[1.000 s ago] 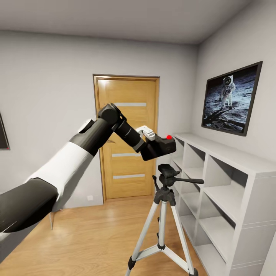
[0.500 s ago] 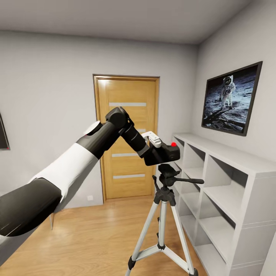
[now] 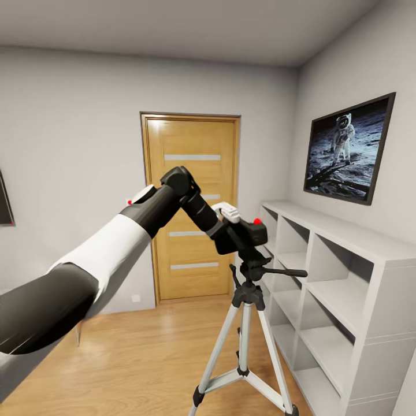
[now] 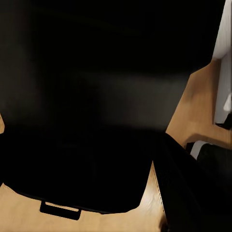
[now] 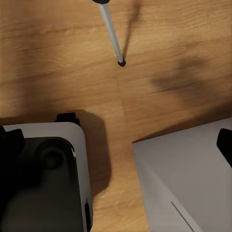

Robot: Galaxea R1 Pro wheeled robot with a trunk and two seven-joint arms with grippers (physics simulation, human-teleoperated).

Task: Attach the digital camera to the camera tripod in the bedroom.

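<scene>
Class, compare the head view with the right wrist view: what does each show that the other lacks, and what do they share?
Head view alone: the left arm holding the camera just over the head of the tripod, the oak door, the moon picture and white shelves.
Right wrist view alone: the floor from above, with a rounded grey-and-black robot part and a pale grey panel.
Shared: the wood floor, and a thin metal leg in the wrist view, probably the tripod's.

Grey walls (image 3: 69, 115), oak door (image 3: 190, 208), wood floor (image 3: 133, 358), white shelves (image 3: 346, 277), astronaut picture (image 3: 349, 148).
</scene>
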